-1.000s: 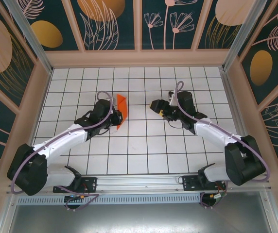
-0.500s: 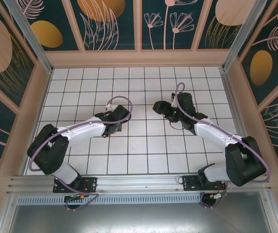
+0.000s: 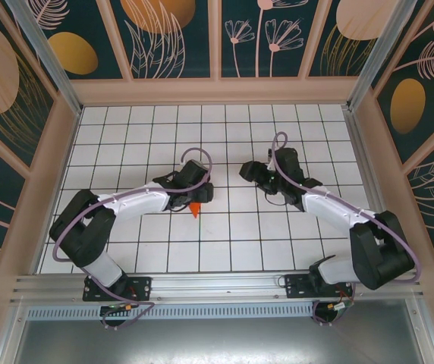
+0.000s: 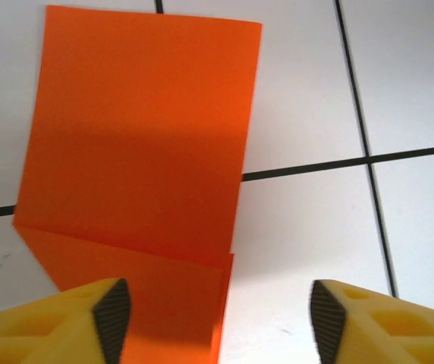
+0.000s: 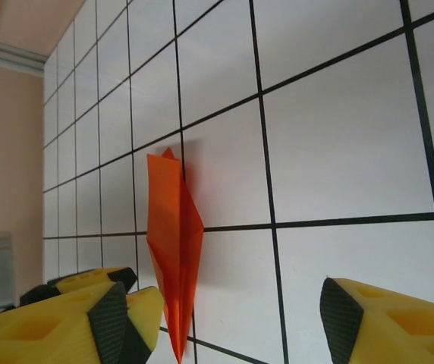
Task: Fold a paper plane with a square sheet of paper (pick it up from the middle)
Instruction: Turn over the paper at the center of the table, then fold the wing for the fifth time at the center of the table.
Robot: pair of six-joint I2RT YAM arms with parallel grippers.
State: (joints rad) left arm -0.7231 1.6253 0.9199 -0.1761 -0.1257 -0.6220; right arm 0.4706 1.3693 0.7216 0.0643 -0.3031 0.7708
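The paper plane [image 4: 141, 144] is a folded orange-red dart lying flat on the white grid table. In the top view only its pointed tip [image 3: 195, 209] pokes out from under my left gripper [image 3: 196, 199]. My left gripper [image 4: 213, 322] is open just above it. Its left finger [image 4: 88, 318] hovers over the paper's near end and its right finger [image 4: 369, 322] over bare tile. My right gripper [image 5: 224, 315] is open and holds nothing. The plane [image 5: 175, 250] lies ahead of its left finger, apart from it. From above, the right gripper [image 3: 246, 171] sits about a tile to the right.
Wooden walls [image 3: 58, 152] and metal posts [image 3: 369, 53] enclose the grid table [image 3: 224, 243]. In the right wrist view the left gripper's yellow fingers [image 5: 77, 282] sit beside the plane's tip. Both arm bases [image 3: 118, 288] are bolted at the near edge.
The left arm brought the paper down from an upright hold to the table nearer the middle, then opened its jaws and let it go. The right gripper moved a little down and sideways.
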